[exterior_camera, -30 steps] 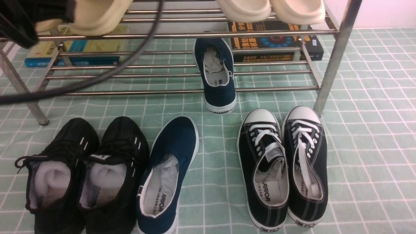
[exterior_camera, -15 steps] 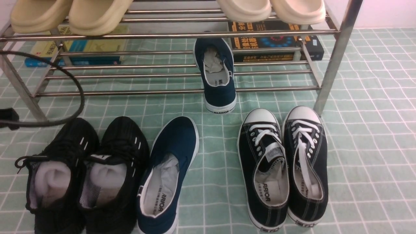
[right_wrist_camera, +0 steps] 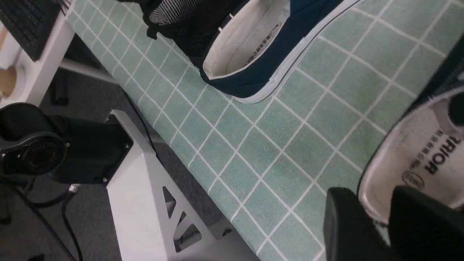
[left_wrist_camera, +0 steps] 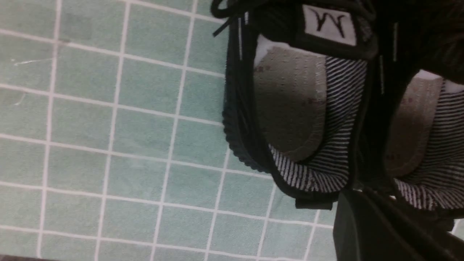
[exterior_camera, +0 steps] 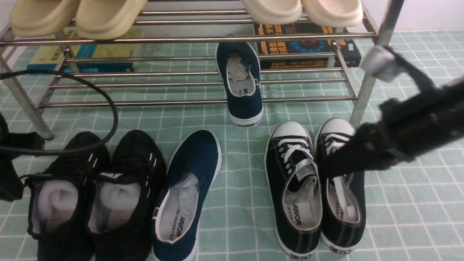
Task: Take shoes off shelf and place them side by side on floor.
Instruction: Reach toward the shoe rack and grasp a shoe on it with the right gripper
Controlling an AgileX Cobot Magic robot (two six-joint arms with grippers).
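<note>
A navy slip-on (exterior_camera: 243, 88) lies on the shelf's (exterior_camera: 145, 103) low bars, toe to the back, heel poking out front, and the right claw (exterior_camera: 328, 166), the nearer one, hangs in front of the shelf's right leg, partly open.

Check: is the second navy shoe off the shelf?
On the shelf: the navy shoe lies across its lower bars, heel overhanging the front.

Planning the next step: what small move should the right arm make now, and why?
Probably swing the right arm toward the navy shoe on the shelf: it lies on the lower bars, while its mate sits on the floor with room beside it.
</note>
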